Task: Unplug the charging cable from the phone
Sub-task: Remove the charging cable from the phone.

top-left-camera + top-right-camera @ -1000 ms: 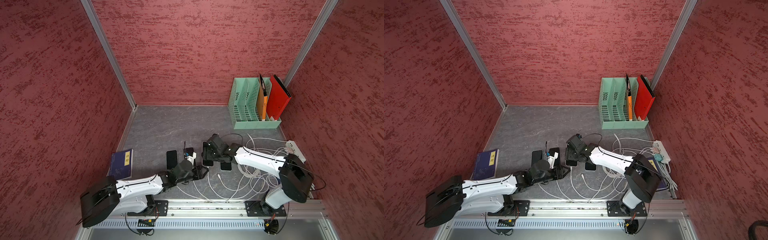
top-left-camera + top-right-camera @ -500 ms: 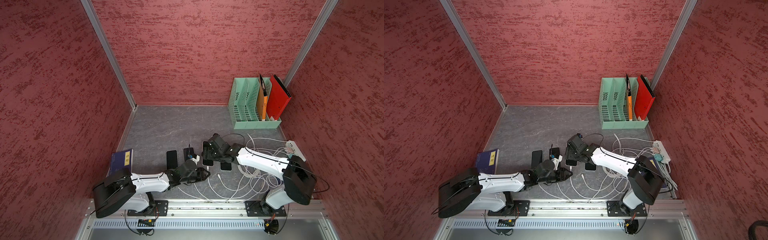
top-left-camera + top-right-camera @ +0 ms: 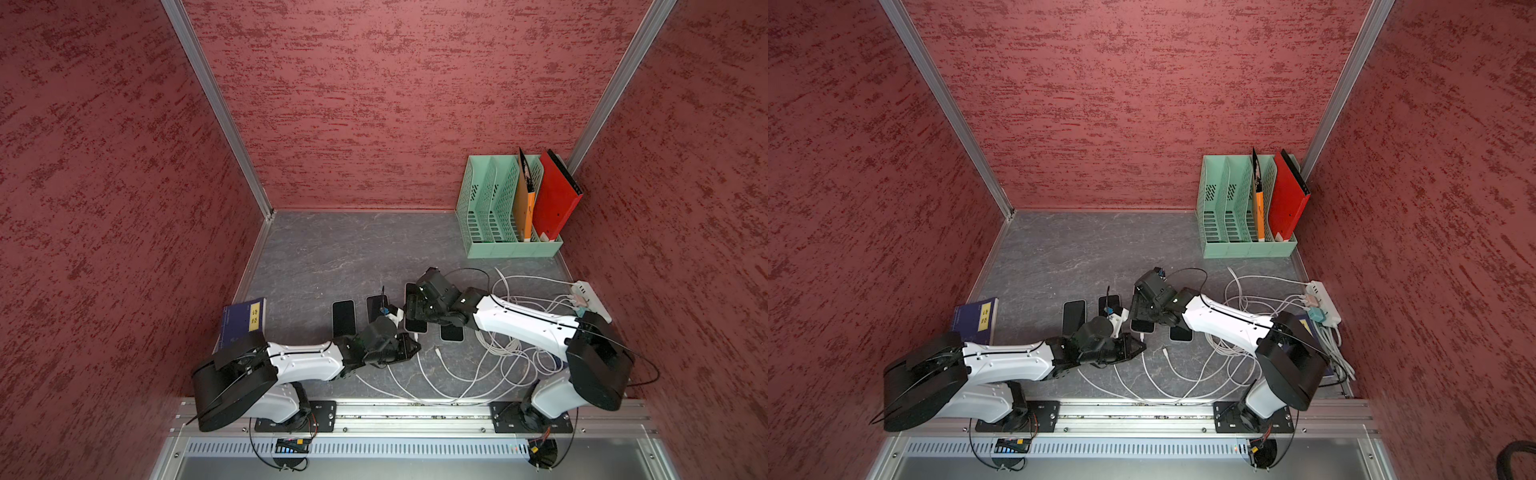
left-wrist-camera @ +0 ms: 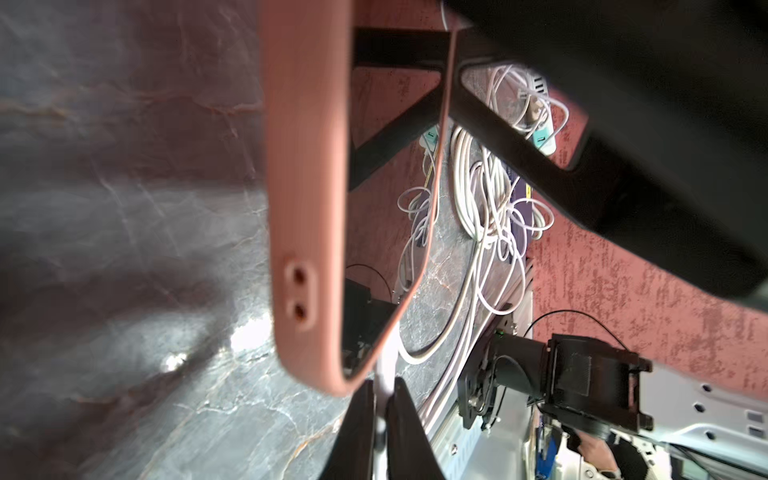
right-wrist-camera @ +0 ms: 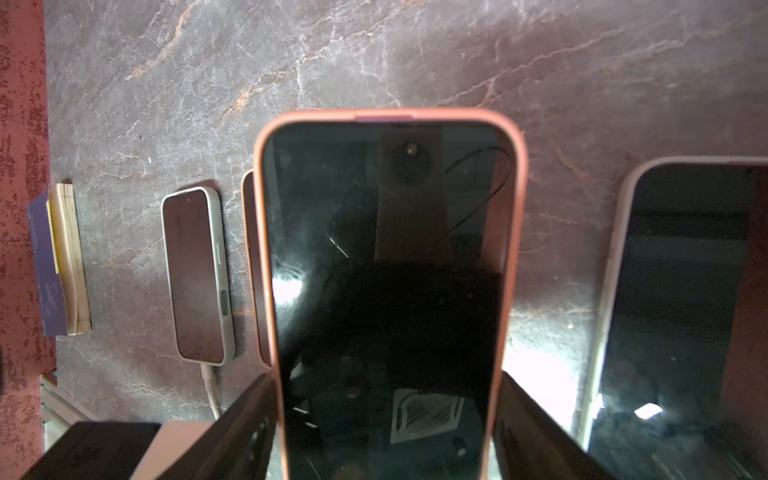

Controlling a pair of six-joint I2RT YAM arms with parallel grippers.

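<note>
The phone (image 5: 386, 270), dark-screened in a pink case, is clamped across its sides by my right gripper (image 5: 386, 380). In both top views it lies in the row of phones (image 3: 417, 326) (image 3: 1142, 326) under the right gripper (image 3: 417, 307) (image 3: 1142, 307). The white charging cable (image 4: 382, 370) meets the lower edge of the pink case (image 4: 307, 187). My left gripper (image 4: 380, 386) is shut on the cable's plug right below that edge. From above, the left gripper (image 3: 413, 349) (image 3: 1142, 347) sits just in front of the phone. The socket itself is hidden.
Other phones lie alongside: two on the left (image 3: 343, 318) (image 3: 376, 305) and one on the right (image 3: 452, 332). A loose cable end (image 3: 438, 351), a tangle of white cables (image 3: 507, 345) and a power strip (image 3: 590, 301) lie right. A blue book (image 3: 245, 320) is left, a green file rack (image 3: 498, 216) back right.
The left gripper's jaws have closed onto the cable plug, and the left arm has drawn in closer to the phone's lower edge. The right arm has held still on the phone.
</note>
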